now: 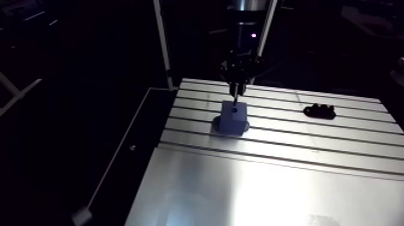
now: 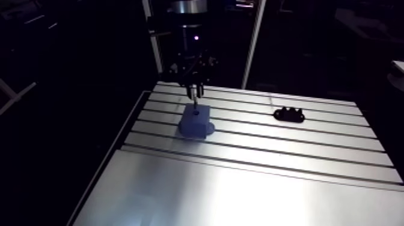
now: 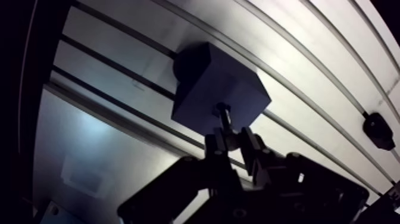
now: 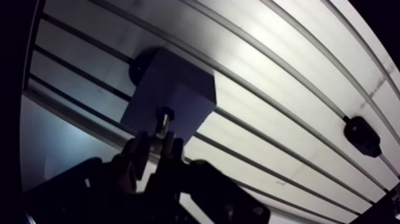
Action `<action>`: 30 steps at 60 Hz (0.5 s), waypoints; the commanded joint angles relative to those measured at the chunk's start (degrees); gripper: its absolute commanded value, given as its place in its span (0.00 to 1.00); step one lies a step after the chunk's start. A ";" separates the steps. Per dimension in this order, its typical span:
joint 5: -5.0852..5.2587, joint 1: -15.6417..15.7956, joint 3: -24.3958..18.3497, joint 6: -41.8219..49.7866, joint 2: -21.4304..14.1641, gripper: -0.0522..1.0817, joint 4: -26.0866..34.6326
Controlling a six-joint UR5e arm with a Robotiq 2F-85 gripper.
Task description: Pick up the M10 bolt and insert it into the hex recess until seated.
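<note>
A dark blue block [image 1: 233, 117] stands on the slotted aluminium table [image 1: 270, 186], on a round base. My gripper [image 3: 229, 138] hangs right above it, shut on the M10 bolt [image 3: 223, 116]. The bolt's shank is pinched between the fingertips and points up, with its head at the block's top face near a dark hole. In the wrist view the head sits over the top face, near its middle. Whether the head touches the block or has entered the recess cannot be told. The arm view shows the gripper [image 2: 193, 90] just over the block [image 2: 195, 122].
A small black lumpy part [image 1: 318, 110] lies on the table to the right of the block, well apart from it. The table's left edge drops off beside a dark rail. A smooth plate covers the table's near half.
</note>
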 commanded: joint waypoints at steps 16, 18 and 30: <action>0.05 0.15 0.61 0.03 1.01 0.97 -0.88; 0.05 0.14 0.60 0.03 1.09 0.97 -0.88; 0.05 -0.12 0.60 -0.04 1.10 0.97 -0.88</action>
